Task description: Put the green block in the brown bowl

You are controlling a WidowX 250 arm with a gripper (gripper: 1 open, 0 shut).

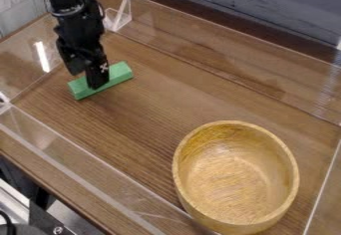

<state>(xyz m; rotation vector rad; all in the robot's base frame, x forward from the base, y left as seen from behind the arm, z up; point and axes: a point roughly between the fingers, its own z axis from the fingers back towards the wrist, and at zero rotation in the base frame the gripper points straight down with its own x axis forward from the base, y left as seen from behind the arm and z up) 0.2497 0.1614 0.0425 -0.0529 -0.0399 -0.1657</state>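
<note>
Directly beneath the wide-open gripper [87,72] (holding nothing) lies the green block [110,79]; brown bowl [237,176] sits well apart.

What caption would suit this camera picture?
Open end effector lowered over the green block, with the brown bowl empty nearby.
</note>
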